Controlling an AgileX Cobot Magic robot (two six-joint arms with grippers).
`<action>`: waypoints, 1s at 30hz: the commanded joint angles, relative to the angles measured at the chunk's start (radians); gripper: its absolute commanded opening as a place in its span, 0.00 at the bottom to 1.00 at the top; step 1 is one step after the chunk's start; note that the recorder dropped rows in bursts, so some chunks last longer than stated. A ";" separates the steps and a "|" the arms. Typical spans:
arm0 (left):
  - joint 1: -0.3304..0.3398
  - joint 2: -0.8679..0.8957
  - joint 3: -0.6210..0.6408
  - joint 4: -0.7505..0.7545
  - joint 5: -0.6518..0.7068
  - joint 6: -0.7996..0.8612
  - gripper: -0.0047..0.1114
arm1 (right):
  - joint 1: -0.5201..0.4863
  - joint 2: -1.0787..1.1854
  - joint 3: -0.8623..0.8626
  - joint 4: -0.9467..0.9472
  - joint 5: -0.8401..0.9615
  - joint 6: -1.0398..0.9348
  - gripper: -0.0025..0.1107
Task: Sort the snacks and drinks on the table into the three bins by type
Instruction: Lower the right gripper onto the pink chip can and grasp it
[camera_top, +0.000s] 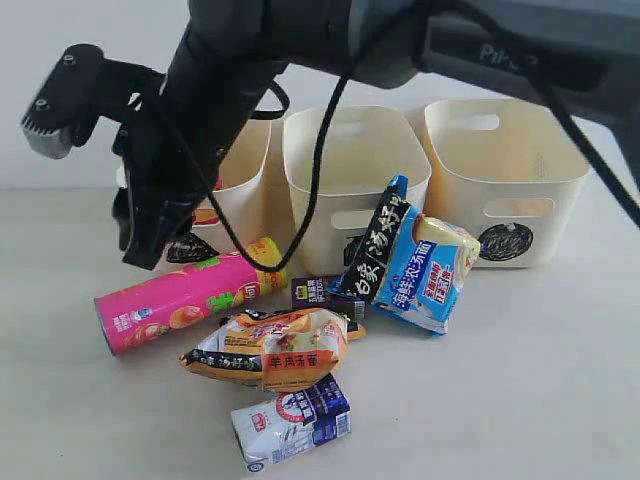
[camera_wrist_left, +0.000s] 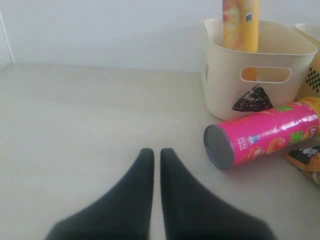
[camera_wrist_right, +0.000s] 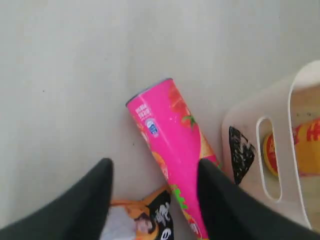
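Note:
The pink chip tube (camera_top: 185, 300) lies on the table (camera_top: 560, 380) in front of the triangle bin (camera_top: 245, 190). My right gripper (camera_top: 148, 248) has reached across and hovers open above the tube (camera_wrist_right: 172, 150), its jaws spread to either side and apart from it. The yellow-orange tube (camera_wrist_left: 241, 25) stands inside the triangle bin (camera_wrist_left: 250, 75). My left gripper (camera_wrist_left: 157, 152) is shut and empty, well above the table and short of the pink tube. The orange-cream packet (camera_top: 275, 350), blue-white-black packet (camera_top: 410, 265), purple carton (camera_top: 325, 293) and white carton (camera_top: 292, 422) lie in a cluster.
The middle bin (camera_top: 350, 170) and the circle bin (camera_top: 500, 180) stand in a row at the back, against a pale wall. The blue-white-black packet leans on the middle bin. The right arm and its cable (camera_top: 320, 170) cross in front of the bins.

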 joint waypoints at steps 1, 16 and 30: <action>0.003 -0.003 -0.002 -0.002 -0.004 0.005 0.08 | 0.026 0.051 -0.005 -0.023 -0.102 -0.027 0.67; 0.003 -0.003 -0.002 -0.002 -0.004 0.005 0.08 | 0.083 0.262 -0.005 -0.134 -0.300 -0.199 0.68; 0.003 -0.003 -0.002 -0.002 -0.004 0.005 0.08 | 0.058 0.386 -0.005 -0.207 -0.495 -0.199 0.68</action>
